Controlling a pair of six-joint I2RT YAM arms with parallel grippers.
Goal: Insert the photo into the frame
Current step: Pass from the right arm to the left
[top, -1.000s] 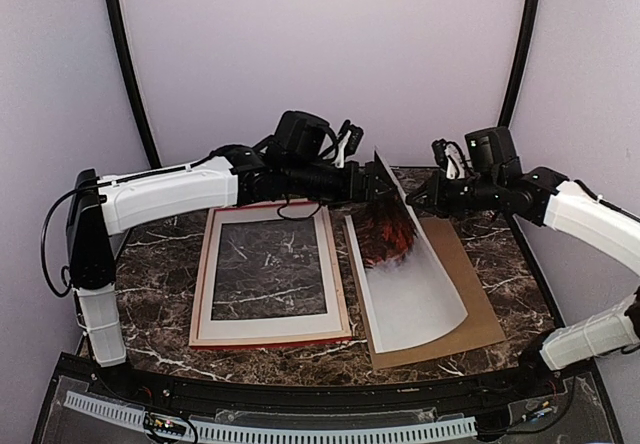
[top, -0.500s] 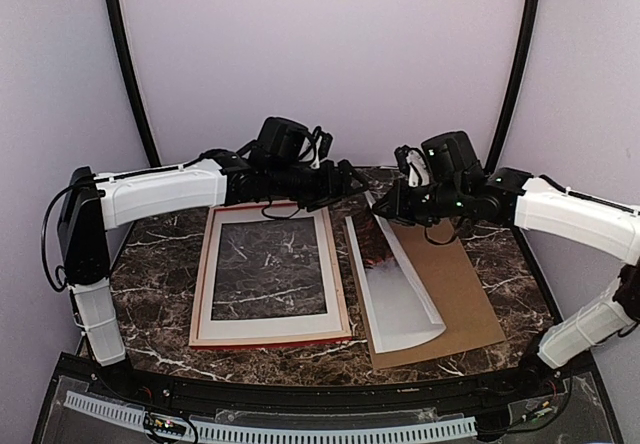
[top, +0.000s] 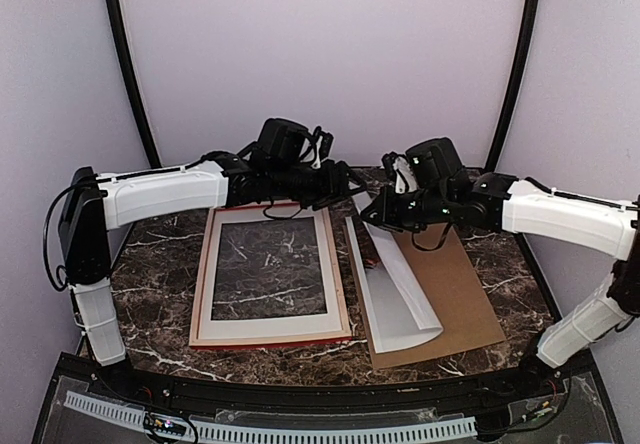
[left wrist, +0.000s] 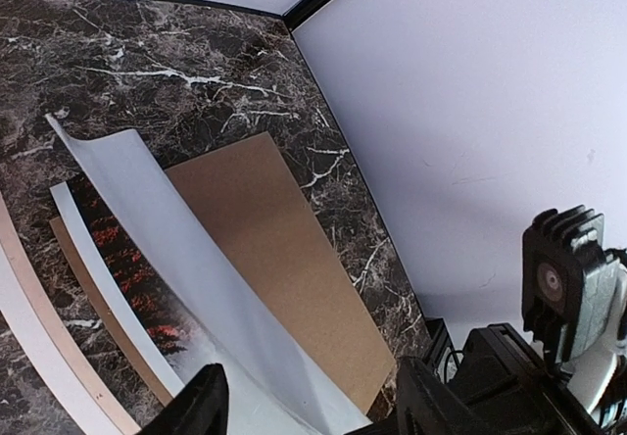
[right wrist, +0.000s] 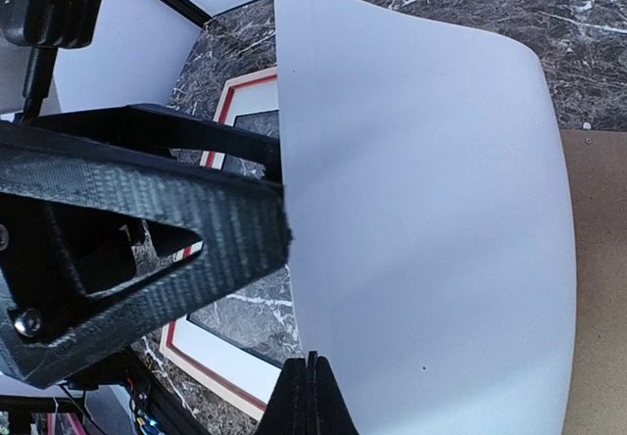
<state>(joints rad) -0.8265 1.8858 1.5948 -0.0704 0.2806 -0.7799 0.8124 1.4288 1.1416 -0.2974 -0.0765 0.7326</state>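
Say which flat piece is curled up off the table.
The red-foliage photo print, pinched by the right gripper; red frame and brown hardboard lie flat.

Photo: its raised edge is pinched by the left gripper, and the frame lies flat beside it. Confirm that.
Not quite: it is the right gripper that pinches the raised edge of the photo, as the right wrist view shows. The frame does lie flat beside it.

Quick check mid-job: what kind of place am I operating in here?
Probably a robot test booth: plain lilac walls, black curved poles, and a dark marble-look table.
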